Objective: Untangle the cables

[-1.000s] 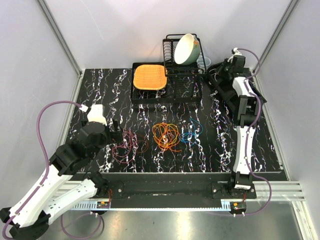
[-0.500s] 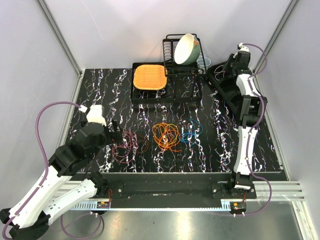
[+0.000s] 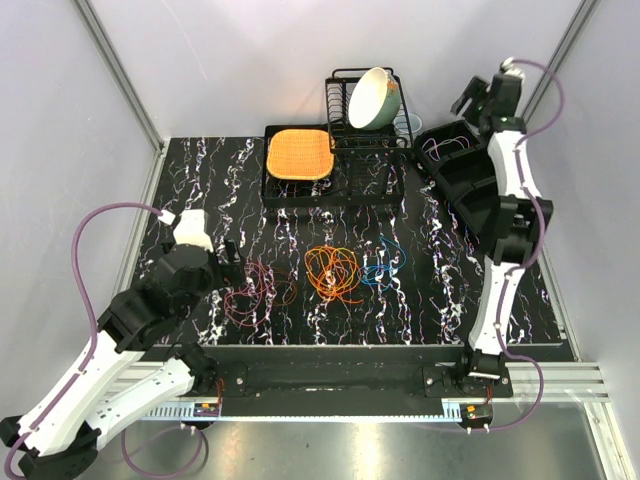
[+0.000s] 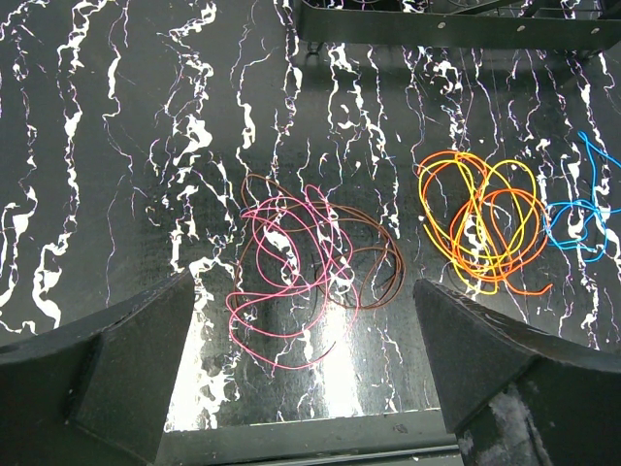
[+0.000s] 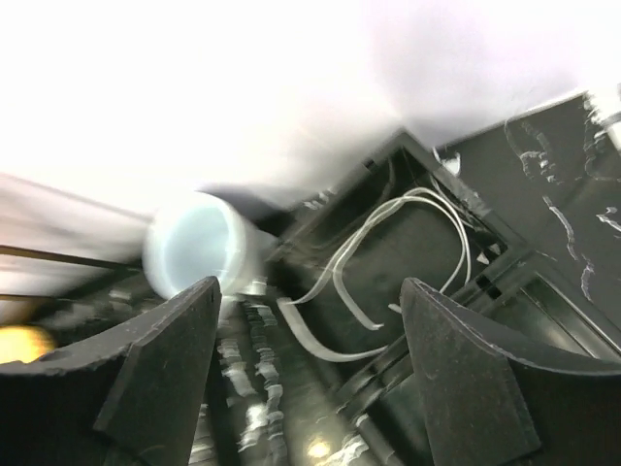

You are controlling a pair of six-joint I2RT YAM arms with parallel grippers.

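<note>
Three bundles of cables lie on the black marbled table: a maroon-pink bundle point(image 3: 258, 290) point(image 4: 301, 262), an orange one point(image 3: 333, 272) point(image 4: 480, 228) and a blue-green one point(image 3: 385, 262) point(image 4: 582, 218). My left gripper point(image 3: 228, 262) point(image 4: 304, 283) hovers open just left of and above the maroon-pink bundle, with nothing between its fingers. My right gripper point(image 3: 475, 100) point(image 5: 310, 283) is raised at the back right, open and empty, above a black bin point(image 3: 432, 135) point(image 5: 485, 228). A pale looped cable point(image 3: 447, 148) point(image 5: 388, 252) lies inside that bin.
A black dish rack point(image 3: 345, 110) holding a tilted bowl point(image 3: 375, 97) stands at the back. Beside it an orange pad point(image 3: 298, 155) rests on a black tray point(image 3: 300, 190). A clear cup point(image 3: 405, 122) point(image 5: 189, 243) sits between rack and bin. Frame posts flank the table.
My right gripper has opened and lifted up and back from the black bin, leaving the pale cable inside. The left arm and the three bundles have not moved.
</note>
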